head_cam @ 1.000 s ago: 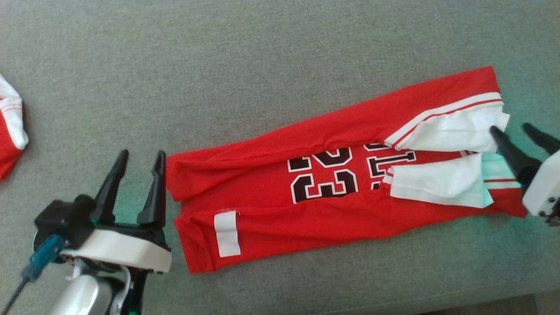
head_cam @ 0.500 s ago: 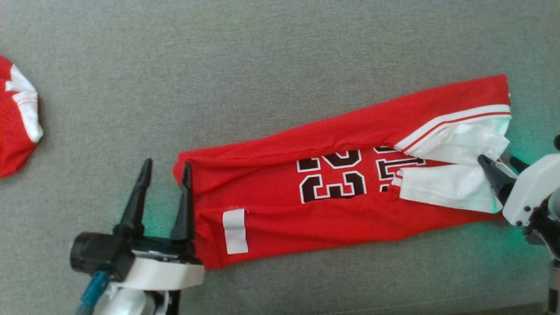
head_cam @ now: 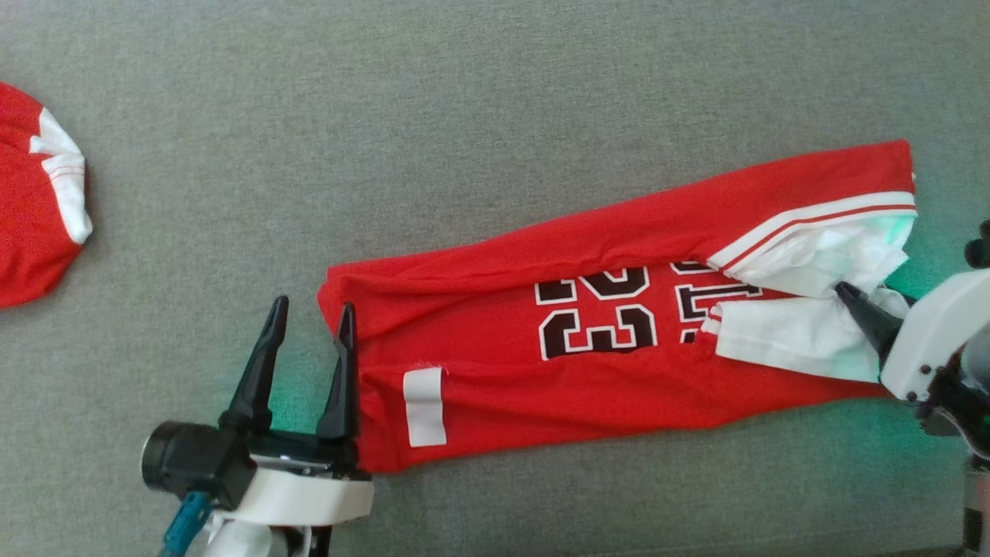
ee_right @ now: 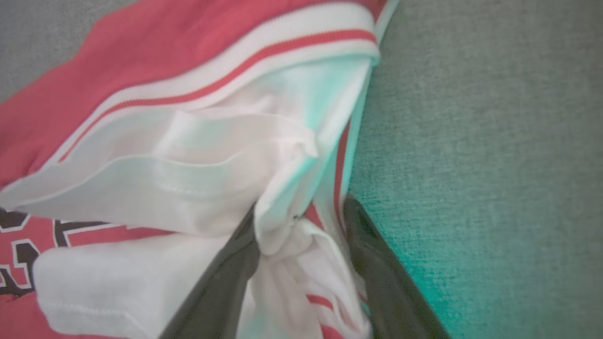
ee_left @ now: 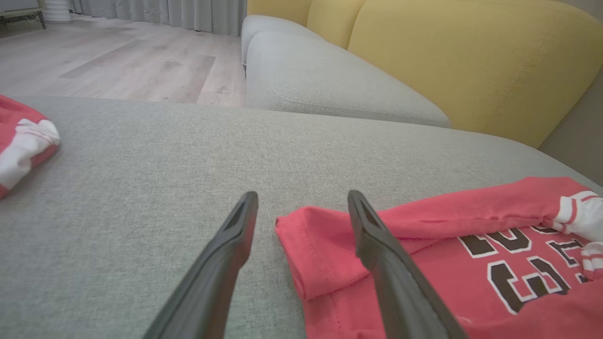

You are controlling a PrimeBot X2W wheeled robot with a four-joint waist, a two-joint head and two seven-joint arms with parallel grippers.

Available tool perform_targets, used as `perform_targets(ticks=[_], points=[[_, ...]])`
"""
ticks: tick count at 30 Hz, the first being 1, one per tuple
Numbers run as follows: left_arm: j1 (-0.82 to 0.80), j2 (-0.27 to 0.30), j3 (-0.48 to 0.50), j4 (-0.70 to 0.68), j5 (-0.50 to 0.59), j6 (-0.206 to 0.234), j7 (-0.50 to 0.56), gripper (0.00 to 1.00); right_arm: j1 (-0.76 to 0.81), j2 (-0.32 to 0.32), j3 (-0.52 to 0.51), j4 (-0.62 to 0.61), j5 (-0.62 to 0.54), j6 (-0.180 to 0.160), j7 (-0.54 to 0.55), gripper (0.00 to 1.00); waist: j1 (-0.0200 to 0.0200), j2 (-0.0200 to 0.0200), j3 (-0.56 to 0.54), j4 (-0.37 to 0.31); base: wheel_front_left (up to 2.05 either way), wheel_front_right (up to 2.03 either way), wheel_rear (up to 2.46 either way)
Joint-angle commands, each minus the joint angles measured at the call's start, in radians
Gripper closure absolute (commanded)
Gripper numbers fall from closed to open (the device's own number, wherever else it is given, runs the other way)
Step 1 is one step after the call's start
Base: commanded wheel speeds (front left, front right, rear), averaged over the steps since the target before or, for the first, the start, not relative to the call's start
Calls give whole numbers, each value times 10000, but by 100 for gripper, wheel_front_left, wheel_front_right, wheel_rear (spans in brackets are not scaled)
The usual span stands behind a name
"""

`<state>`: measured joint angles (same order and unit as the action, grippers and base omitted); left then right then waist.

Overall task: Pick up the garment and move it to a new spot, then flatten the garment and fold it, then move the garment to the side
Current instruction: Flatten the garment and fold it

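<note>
The garment [head_cam: 541,371], a red jersey with black-and-white numbers and white sleeves, lies folded lengthwise on the grey cushion [head_cam: 464,116]. My left gripper [head_cam: 312,309] stands open at its left end. One finger rests over the red hem and the other over bare cushion. The left wrist view shows the garment's corner [ee_left: 330,245] between those open fingers [ee_left: 372,235]. My right gripper [head_cam: 870,298] is at the right end, open, its fingers straddling bunched white sleeve cloth [ee_right: 282,226] beside the striped trim [ee_right: 235,61].
A second red-and-white garment [head_cam: 31,209] lies at the cushion's far left edge [ee_left: 23,136]. Behind the cushion are another grey seat [ee_left: 320,80], a yellow backrest [ee_left: 471,61] and wooden floor [ee_left: 118,61].
The head camera has shifted. My left gripper moved in so one finger overlaps the garment's left hem. My right gripper pushed further onto the white sleeve cloth and tilted down around it.
</note>
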<state>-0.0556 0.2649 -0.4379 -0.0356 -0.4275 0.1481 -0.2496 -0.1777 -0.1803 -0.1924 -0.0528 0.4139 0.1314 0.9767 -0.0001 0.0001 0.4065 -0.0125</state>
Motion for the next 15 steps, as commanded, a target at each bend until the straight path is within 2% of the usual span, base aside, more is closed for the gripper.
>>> perform_targets(ticks=[1, 2, 7, 15], points=[[2, -31, 484, -196, 218, -104, -120, 0, -78, 127, 368, 11, 113, -7, 5, 77, 1, -1, 3, 16, 0, 0, 0], [28, -104, 550, -157, 291, -174, -120, 0, -144, 165, 392, 90, 163, -7, -61, 100, 1, -1, -3, 36, 0, 0, 0], [268, -527, 1113, 54, 704, -569, -121, 0, -373, -7, 407, 302, 493, -7, -617, 100, 1, -1, -161, 140, 0, 0, 0], [630, -1065, 1780, 392, 1199, -1199, -121, 0, -857, -646, -840, 543, 321, -7, -1078, 100, 1, -1, -537, 198, 0, 0, 0]])
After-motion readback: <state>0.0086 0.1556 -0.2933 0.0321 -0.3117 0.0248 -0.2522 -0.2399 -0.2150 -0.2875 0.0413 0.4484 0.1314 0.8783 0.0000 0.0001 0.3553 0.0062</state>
